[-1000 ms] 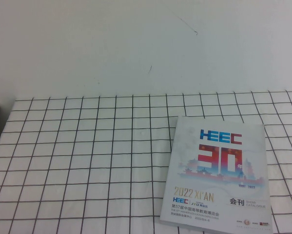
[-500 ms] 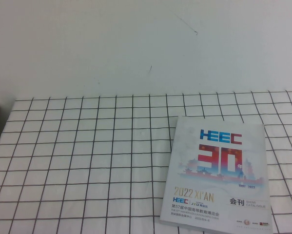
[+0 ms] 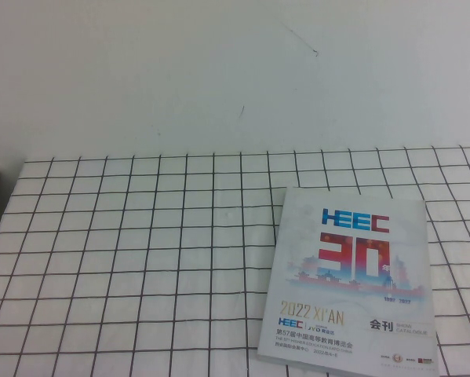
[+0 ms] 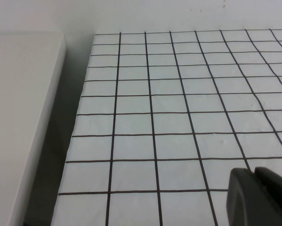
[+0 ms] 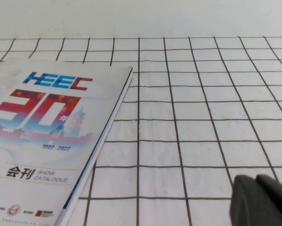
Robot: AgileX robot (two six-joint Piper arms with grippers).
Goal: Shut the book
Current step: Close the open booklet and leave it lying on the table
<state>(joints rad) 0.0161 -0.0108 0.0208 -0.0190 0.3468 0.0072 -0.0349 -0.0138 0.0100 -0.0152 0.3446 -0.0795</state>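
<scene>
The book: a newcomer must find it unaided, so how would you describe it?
On the white, black-gridded tabletop, look to the robot's near right. Both pincers hang shut above the grid, the left pincer over plain squares, the right pincer just beside the book. The book lies flat and closed, the only colourful thing: pale cover, HEEC 30 in blue and red.

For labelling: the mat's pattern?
Mat: black grid on white, best in high view. Left end effector, right end effector hover above it.
</scene>
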